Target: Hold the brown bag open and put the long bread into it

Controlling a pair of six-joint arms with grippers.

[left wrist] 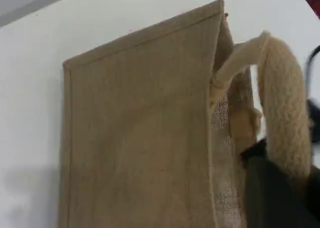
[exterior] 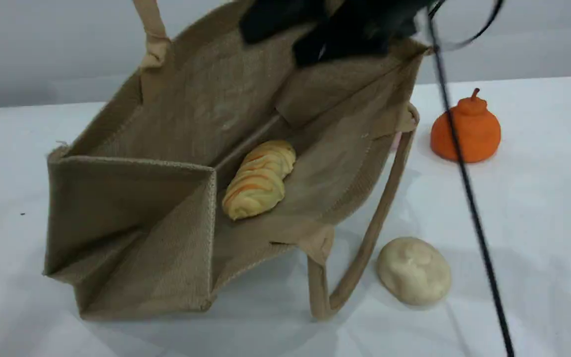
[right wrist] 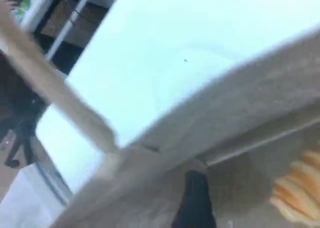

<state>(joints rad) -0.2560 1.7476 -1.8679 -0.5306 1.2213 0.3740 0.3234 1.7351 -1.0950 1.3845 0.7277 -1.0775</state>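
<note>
The brown bag lies on its side on the white table, its mouth lifted open toward the camera. The long bread, yellow with orange stripes, rests loose on the bag's lower inner wall. My right gripper is a dark blur above the bag's mouth, fingers apart and holding nothing. In the right wrist view one black fingertip hangs over the bag's inside, left of the bread. The left wrist view shows the bag's outer wall, with my left gripper shut on the beige upper handle.
An orange pumpkin-shaped toy stands right of the bag. A pale round bun lies near the bag's lower handle, which trails on the table. A black cable hangs across the right side.
</note>
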